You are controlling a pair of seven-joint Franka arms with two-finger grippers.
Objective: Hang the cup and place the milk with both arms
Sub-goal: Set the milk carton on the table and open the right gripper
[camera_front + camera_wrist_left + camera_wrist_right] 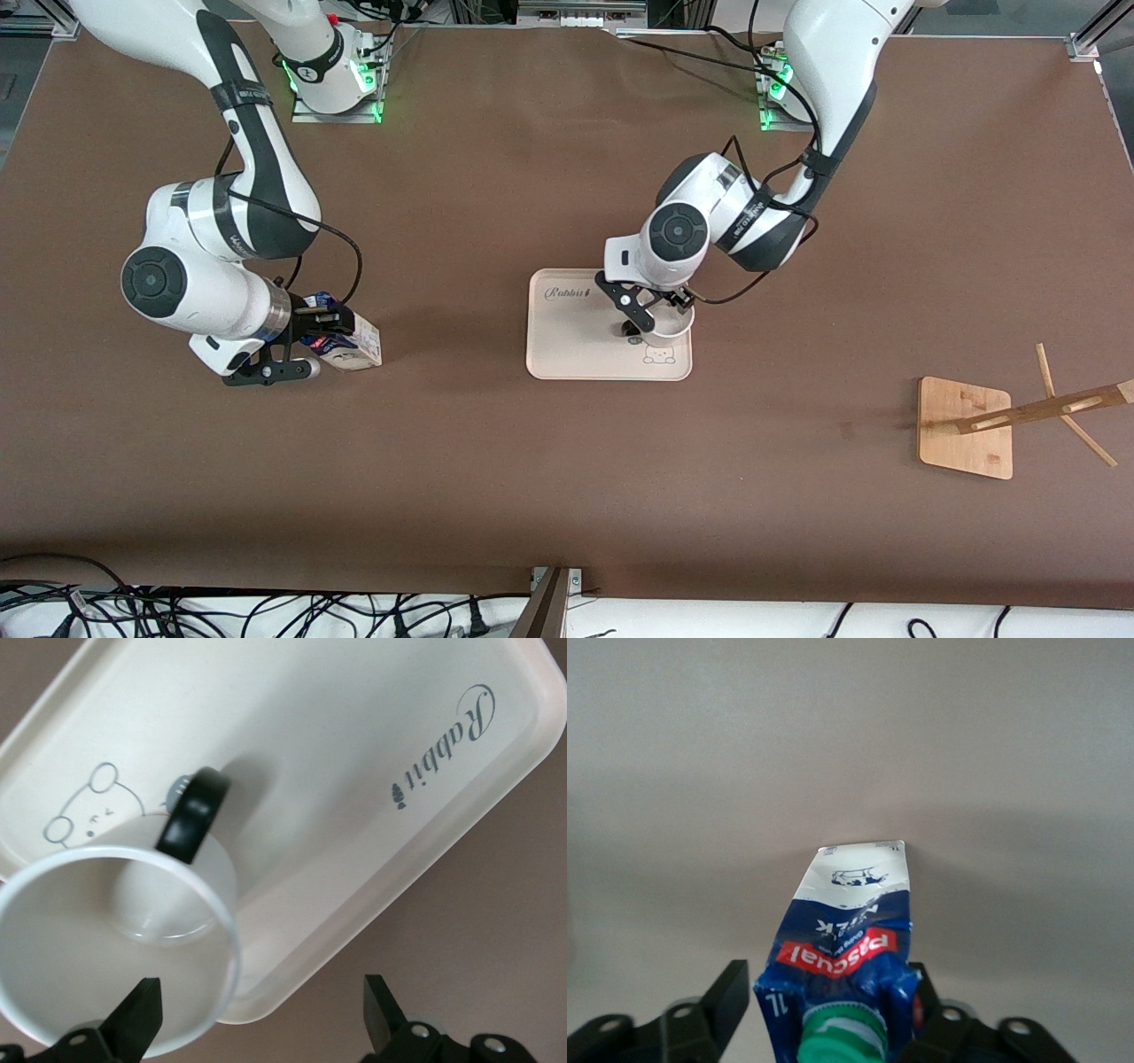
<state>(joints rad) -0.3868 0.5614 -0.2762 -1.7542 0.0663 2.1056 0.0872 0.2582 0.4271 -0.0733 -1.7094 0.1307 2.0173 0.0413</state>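
With the left gripper [261, 1014] spread wide over the cup [115, 939] on the tray [372, 895], closing off-centre could tip it, while the right gripper [824, 1010] is opening to let go of the milk carton [846, 939].

Robotics lab, test bench setup. Two white Franka arms, the right arm [221, 221] and the left arm [797, 133], are bolted on metal base plates [337, 106] w/ green status LEDs lit, at the table edge farthest from the front cam. Brown mat [532, 487] covers the whole tabletop. Aluminium frame profiles [1094, 35] at the corners. Loose black cables [221, 611] piled along the edge nearest the front cam. Props only, no household clutter: a cream tray [567, 354] printed "Rabbit" and a bamboo cup rack [974, 425].
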